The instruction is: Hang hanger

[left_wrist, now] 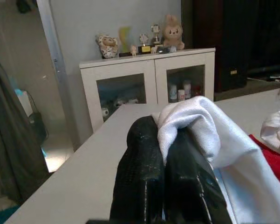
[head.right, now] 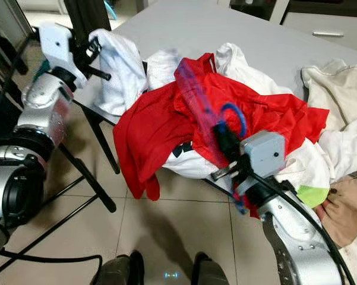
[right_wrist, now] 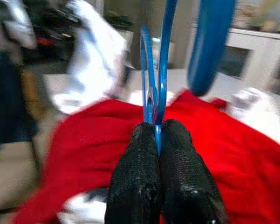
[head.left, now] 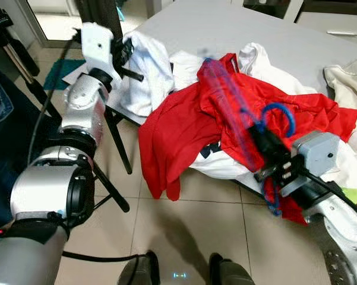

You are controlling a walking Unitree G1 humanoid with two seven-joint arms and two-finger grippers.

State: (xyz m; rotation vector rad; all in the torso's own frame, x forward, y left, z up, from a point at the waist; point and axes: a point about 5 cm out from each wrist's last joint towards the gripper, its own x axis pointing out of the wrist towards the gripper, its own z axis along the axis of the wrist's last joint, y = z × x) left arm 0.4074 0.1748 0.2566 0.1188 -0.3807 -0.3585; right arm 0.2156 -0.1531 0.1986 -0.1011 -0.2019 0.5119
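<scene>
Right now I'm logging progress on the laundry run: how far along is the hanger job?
Done: the right claw is shut on the blue wire hanger, held over the red shirt. In hand: the left claw pinches the white cloth garment at the grey table's edge. Left: no garment is on the hanger yet, and nothing is hung.

Grey table point(head.left: 237, 27) carries heaped red shirt point(head.left: 184, 127) and white clothes point(head.left: 148, 71)
</scene>
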